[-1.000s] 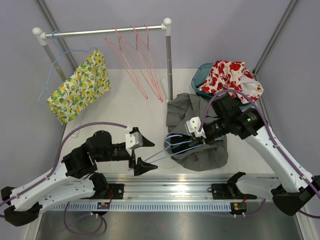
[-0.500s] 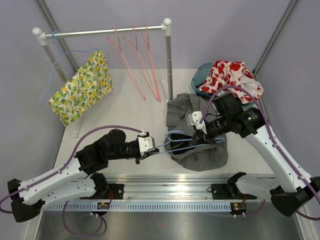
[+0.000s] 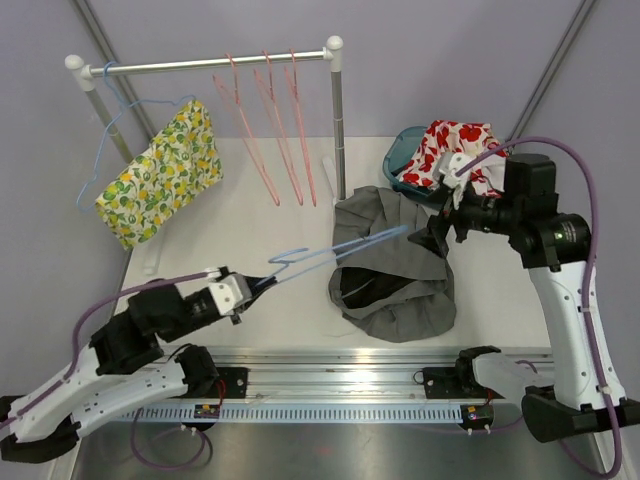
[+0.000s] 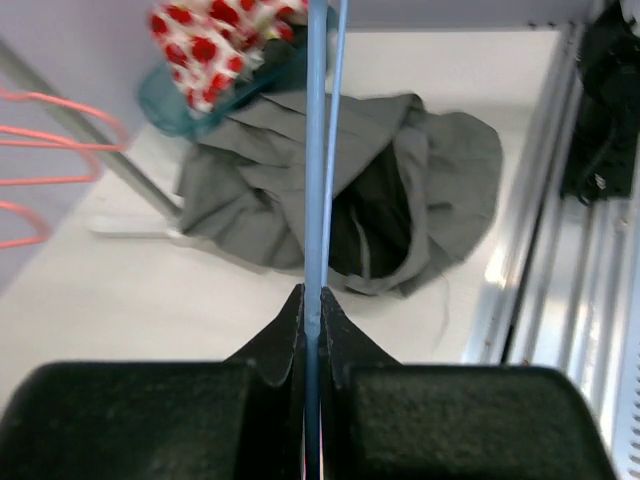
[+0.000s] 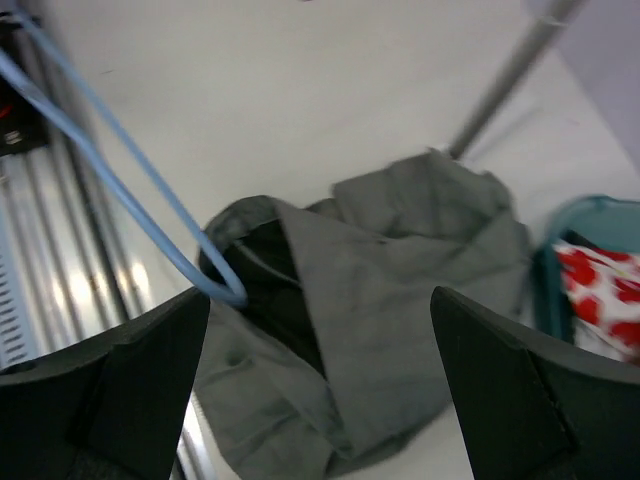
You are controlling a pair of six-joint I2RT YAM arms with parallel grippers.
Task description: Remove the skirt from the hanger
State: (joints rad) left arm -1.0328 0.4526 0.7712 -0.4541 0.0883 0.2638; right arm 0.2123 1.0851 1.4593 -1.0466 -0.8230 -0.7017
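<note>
One tool [image 4: 310, 300] – the left – pinches the hanger [image 3: 330, 252], skirt [image 3: 400, 300] lying apart

I look down on a white table [image 3: 220, 250] boxed in by pale lilac walls [image 3: 450, 60], a silver clothes rail [image 3: 200, 63] standing at its far side, an aluminium track [image 3: 340, 385] along its near edge.

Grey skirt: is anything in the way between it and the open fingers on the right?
Yes. Part of the blue hanger sits between the open right fingers and the grey skirt. The blue hanger ends at one edge.
</note>
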